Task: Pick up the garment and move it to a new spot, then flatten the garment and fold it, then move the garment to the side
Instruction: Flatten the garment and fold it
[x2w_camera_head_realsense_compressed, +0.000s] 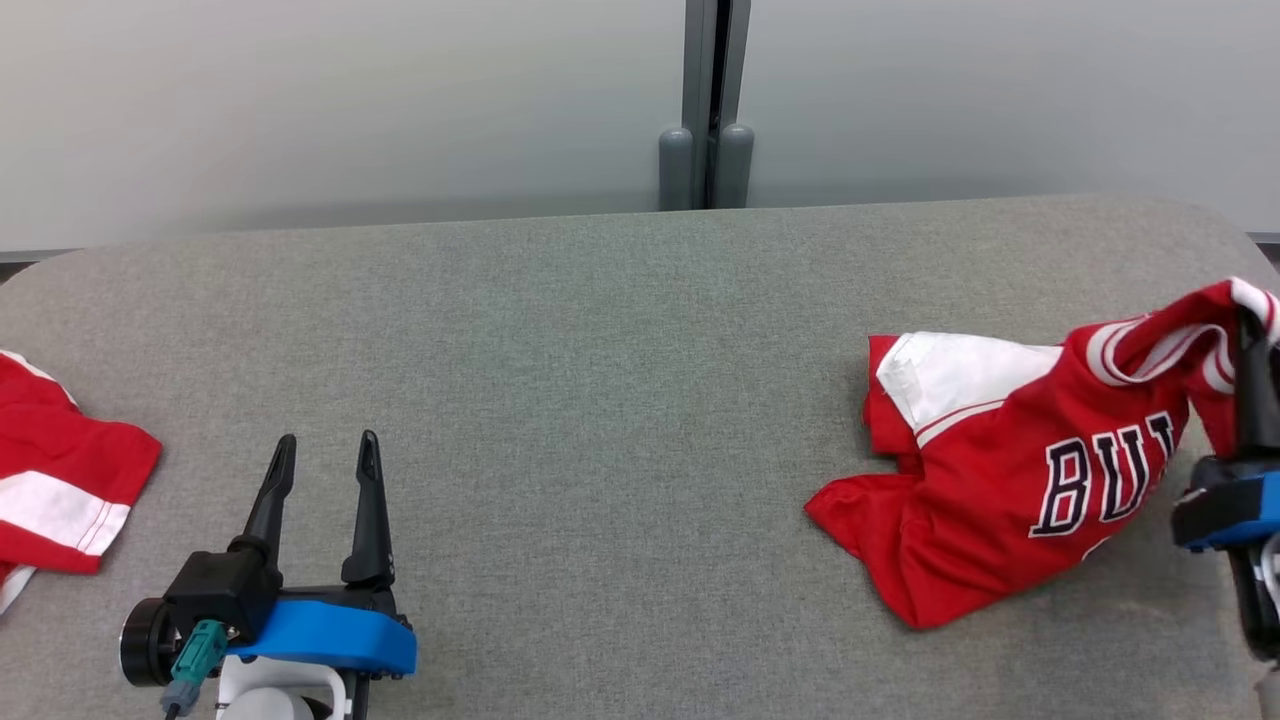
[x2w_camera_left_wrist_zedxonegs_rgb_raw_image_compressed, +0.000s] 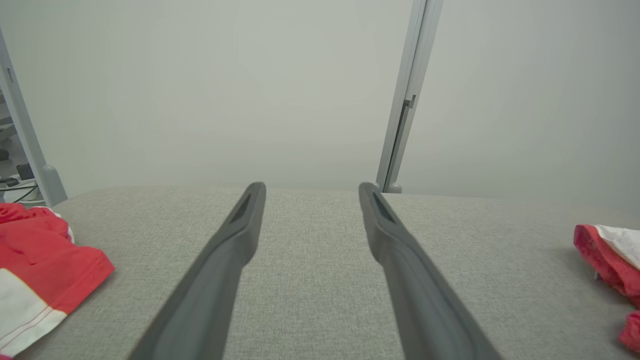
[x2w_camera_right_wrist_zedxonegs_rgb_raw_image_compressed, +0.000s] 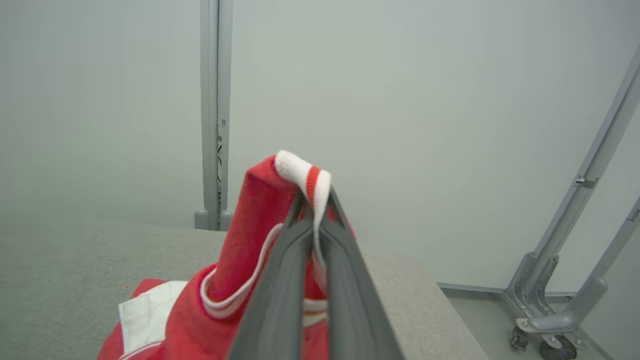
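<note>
The garment (x2w_camera_head_realsense_compressed: 1010, 470) is a red jersey with white panels and dark lettering, crumpled at the table's right side. Its striped edge (x2w_camera_right_wrist_zedxonegs_rgb_raw_image_compressed: 305, 177) is pulled up off the cloth, pinched between the two dark fingers of my right gripper (x2w_camera_right_wrist_zedxonegs_rgb_raw_image_compressed: 315, 200), which is shut on it. In the head view that gripper (x2w_camera_head_realsense_compressed: 1250, 325) stands at the far right edge with the fabric draped over its tip. My left gripper (x2w_camera_head_realsense_compressed: 325, 455) hovers above the table at the front left, open, fingers apart with nothing between them; the left wrist view shows its gripper (x2w_camera_left_wrist_zedxonegs_rgb_raw_image_compressed: 310, 190) over bare table.
A second red and white garment (x2w_camera_head_realsense_compressed: 55, 480) lies at the table's left edge (x2w_camera_left_wrist_zedxonegs_rgb_raw_image_compressed: 40, 260). The grey table (x2w_camera_head_realsense_compressed: 600, 380) stretches between the two. A grey partition post (x2w_camera_head_realsense_compressed: 706, 110) stands behind. Beyond the right table edge a wheeled frame (x2w_camera_right_wrist_zedxonegs_rgb_raw_image_compressed: 555, 320) sits on the floor.
</note>
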